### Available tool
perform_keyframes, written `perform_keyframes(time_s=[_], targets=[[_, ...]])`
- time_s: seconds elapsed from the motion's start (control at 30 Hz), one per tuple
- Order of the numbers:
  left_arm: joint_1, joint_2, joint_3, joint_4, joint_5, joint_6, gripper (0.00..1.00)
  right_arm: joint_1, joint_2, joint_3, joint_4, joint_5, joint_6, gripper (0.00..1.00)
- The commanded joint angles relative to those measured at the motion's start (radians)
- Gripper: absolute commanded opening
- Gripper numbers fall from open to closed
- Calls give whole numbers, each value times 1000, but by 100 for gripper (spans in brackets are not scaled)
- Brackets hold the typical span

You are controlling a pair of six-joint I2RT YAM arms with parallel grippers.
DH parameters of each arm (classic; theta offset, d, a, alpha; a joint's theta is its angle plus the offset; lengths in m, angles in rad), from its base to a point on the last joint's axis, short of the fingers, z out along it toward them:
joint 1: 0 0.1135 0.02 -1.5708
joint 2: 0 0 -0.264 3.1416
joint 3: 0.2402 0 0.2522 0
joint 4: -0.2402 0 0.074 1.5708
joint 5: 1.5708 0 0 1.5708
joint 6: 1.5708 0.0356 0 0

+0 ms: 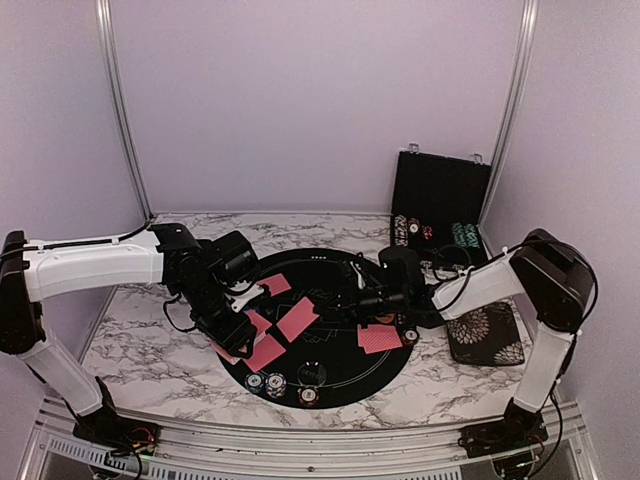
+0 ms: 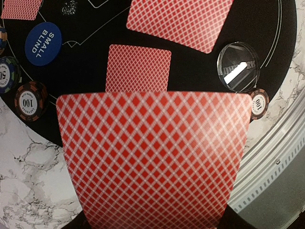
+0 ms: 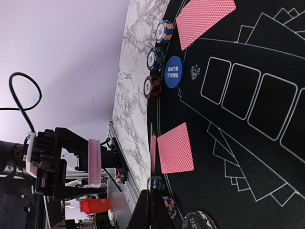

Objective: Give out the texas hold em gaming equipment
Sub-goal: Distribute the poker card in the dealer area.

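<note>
My left gripper (image 1: 236,338) is shut on a deck of red-backed cards (image 2: 152,162), which fills the lower left wrist view and hides the fingers. The deck also shows side-on in the right wrist view (image 3: 94,162). My right gripper (image 3: 153,202) is shut on a single card (image 3: 153,157), seen edge-on and held level over the round black mat (image 1: 330,265); the gripper (image 1: 328,305) and its card (image 1: 297,320) sit mid-mat. Face-down cards lie on the mat (image 2: 138,67) (image 2: 181,21) (image 1: 378,338) (image 1: 272,285). A blue small-blind button (image 2: 44,43) lies beside chip stacks (image 2: 31,101).
A clear dealer button (image 2: 238,72) and a chip (image 2: 259,102) sit at the mat's near edge. The open black chip case (image 1: 440,200) stands at the back right with chips in it. The floral pad (image 1: 487,330) lies at the right. The metal rail (image 1: 300,445) runs along the front.
</note>
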Motion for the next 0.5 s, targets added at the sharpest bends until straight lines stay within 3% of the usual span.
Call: perform_keyframes(time_s=[0.0,0.47], targets=[[4,-39,4,5,-9,-7,51,33,74,112,-85,47,-98,0],[8,-44,0,5,-8,-4,51,129,221,231,-147,79,-172,0]])
